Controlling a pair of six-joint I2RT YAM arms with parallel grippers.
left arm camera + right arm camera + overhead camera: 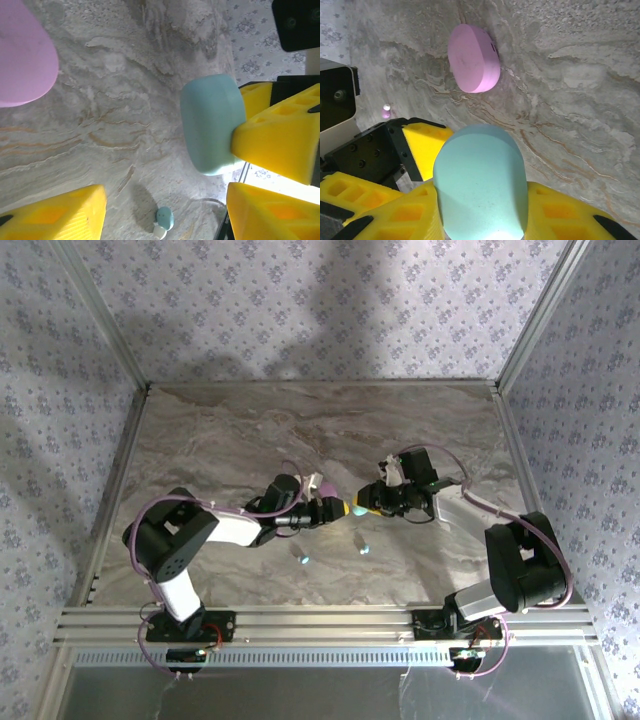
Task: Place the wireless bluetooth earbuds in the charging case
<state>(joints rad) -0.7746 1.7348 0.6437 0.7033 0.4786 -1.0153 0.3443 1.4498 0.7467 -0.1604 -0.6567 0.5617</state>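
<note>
Near mid-table, the left gripper (pixel 166 197) stands open with nothing between its jaws, close to the teal case (pixel 210 125), which the right gripper (pixel 480 220) clamps by one end, with the pink case (pixel 472 57) behind them, and a teal earbud (pixel 303 559) and a pink earbud (pixel 365 548) lying apart toward the table's (pixel 200 440) near edge.

table (pixel 250 430): grey-brown marble top | wallpaper (pixel 300 300): pale floral print, behind table and on both its sides | frame posts (pixel 98 315): silver, slanting up from table's far corners | slotted rail (pixel 320 625): silver, along table's near edge
</note>
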